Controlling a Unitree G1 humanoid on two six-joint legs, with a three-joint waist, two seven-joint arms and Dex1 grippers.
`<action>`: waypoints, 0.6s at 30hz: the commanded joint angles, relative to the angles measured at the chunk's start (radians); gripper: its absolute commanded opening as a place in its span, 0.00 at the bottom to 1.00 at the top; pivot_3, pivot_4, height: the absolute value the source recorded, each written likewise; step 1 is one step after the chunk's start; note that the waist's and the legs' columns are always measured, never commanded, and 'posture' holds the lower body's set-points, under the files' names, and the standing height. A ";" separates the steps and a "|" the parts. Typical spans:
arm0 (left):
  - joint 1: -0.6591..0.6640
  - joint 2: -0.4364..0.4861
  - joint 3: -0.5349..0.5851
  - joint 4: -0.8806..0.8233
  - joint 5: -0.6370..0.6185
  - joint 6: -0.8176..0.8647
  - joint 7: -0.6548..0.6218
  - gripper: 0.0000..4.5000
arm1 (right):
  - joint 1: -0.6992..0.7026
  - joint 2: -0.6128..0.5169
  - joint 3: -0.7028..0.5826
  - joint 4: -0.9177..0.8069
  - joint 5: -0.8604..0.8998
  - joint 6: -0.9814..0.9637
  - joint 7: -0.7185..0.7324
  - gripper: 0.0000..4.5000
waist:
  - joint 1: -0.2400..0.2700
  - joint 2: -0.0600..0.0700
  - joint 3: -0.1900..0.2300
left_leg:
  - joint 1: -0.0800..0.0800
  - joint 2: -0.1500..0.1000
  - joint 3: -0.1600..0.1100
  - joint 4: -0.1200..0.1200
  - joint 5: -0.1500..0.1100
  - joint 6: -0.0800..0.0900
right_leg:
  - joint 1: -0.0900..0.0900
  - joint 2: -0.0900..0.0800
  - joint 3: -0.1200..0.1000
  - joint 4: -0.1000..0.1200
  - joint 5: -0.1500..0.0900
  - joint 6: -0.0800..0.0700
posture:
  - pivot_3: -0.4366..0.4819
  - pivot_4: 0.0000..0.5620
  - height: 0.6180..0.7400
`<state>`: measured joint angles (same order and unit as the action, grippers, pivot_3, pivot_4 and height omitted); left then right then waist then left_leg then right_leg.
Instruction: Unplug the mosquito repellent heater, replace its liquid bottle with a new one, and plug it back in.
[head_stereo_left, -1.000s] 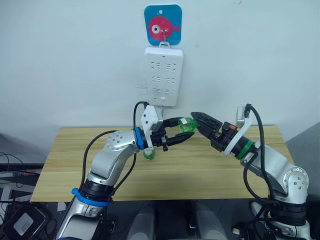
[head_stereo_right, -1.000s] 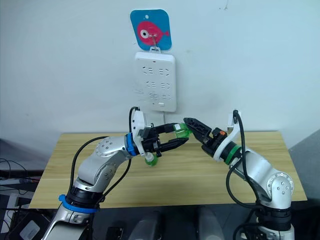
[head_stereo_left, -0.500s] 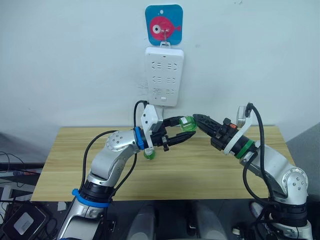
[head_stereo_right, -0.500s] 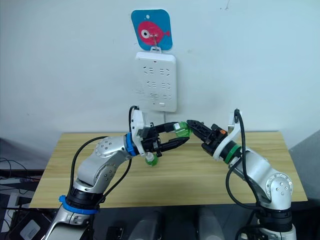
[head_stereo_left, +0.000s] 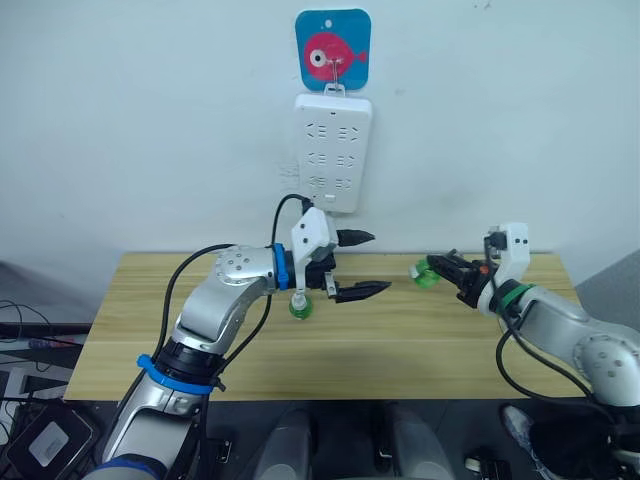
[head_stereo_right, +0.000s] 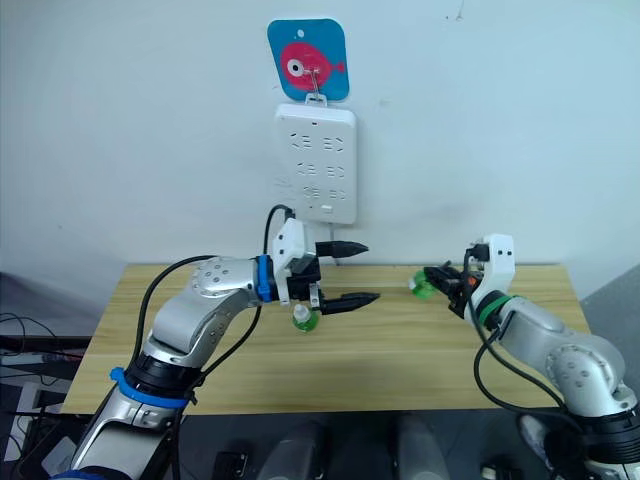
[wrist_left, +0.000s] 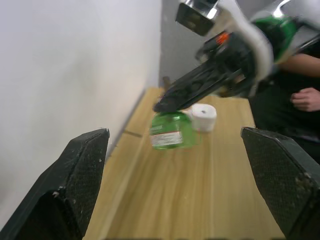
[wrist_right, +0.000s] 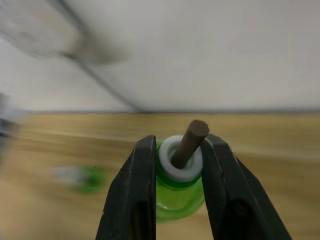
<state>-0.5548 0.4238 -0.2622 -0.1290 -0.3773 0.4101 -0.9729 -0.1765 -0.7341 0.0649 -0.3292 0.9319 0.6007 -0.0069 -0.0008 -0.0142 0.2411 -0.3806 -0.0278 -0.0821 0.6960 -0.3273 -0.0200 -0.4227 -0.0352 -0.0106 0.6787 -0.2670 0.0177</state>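
— Where is your green see-through bottle with the bare brown wick rod (wrist_right: 181, 176)?

— Your right gripper (head_stereo_left: 437, 270) clamps it at the neck, above the wooden table (head_stereo_left: 420, 340), right side.

— And your left gripper (head_stereo_left: 362, 264)?

— Its fingers are spread wide, holding nothing. The white-capped green bottle (head_stereo_left: 299, 305) stands on the table just below it.

A see-through green bottle (wrist_right: 178, 192) with a white neck ring and brown wick sits between black fingers (wrist_right: 131, 195), above a pale wood-grain table (head_stereo_left: 400, 340), near a white-capped green bottle (head_stereo_left: 299, 305), a white power strip (head_stereo_left: 333, 152) and a blue tag with a pink fish (head_stereo_left: 333, 49)
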 joint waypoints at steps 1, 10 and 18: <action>-0.037 -0.017 -0.069 0.009 0.077 -0.030 -0.002 1.00 | 0.019 -0.004 0.107 0.096 -0.423 -0.247 0.041 0.19 | 0.000 0.000 0.000 | 0.000 0.000 0.000 0.000 0.001 -0.002 | 0.000 0.000 0.000 0.000 0.000 0.000 | 0.54 0.43 1.00; -0.032 -0.083 -0.122 0.105 0.188 -0.145 0.023 1.00 | 0.010 0.179 0.113 0.422 -0.761 -0.506 0.067 0.19 | 0.000 -0.001 0.000 | 0.000 0.001 0.002 0.000 0.002 -0.003 | -0.001 0.000 0.001 0.001 0.000 0.000 | 0.55 0.45 1.00; -0.014 -0.081 -0.103 0.079 0.186 -0.135 0.027 1.00 | 0.019 0.304 0.046 0.550 -0.818 -0.599 0.098 0.19 | 0.000 -0.001 0.000 | 0.001 0.001 0.002 0.000 0.002 -0.003 | -0.001 0.000 0.001 0.001 0.000 0.000 | 0.57 0.46 1.00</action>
<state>-0.5742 0.3443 -0.3853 -0.0044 -0.1894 0.2821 -0.9489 -0.1642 -0.4379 0.1469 0.2242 0.1200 0.0358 0.0862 -0.0011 -0.0147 0.2415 -0.3799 -0.0270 -0.0804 0.6963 -0.3256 -0.0232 -0.4233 -0.0357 -0.0097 0.6795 -0.2668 0.0174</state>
